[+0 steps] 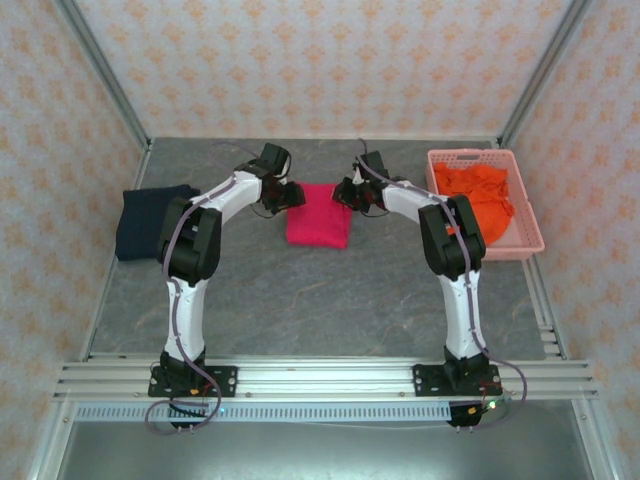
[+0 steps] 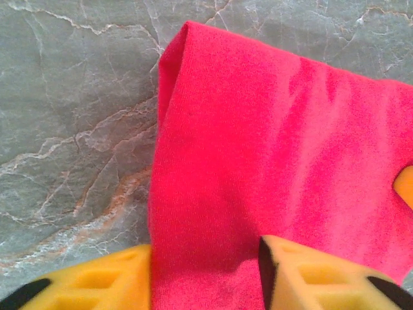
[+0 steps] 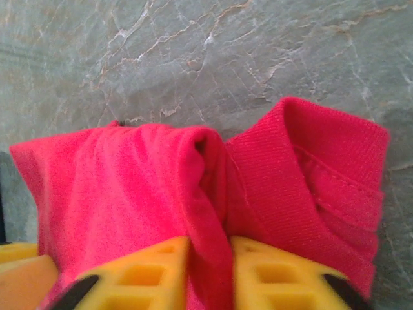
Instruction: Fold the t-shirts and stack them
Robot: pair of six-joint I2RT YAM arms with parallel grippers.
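You have a grey marbled table (image 1: 330,300) with a pale pink lattice basket (image 1: 470,154) at its far right corner. Papered walls (image 1: 320,60) with a small orange motif close it in, and metal rails (image 1: 320,375) run along the near edge.

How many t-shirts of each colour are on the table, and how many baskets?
crimson-pink t-shirt: 1
navy t-shirt: 1
orange t-shirt: 1
pink basket: 1
Total: 4

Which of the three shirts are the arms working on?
The crimson-pink t-shirt: the left end effector and right end effector are on its far edge. The navy t-shirt lies aside; the orange t-shirt sits in the basket.
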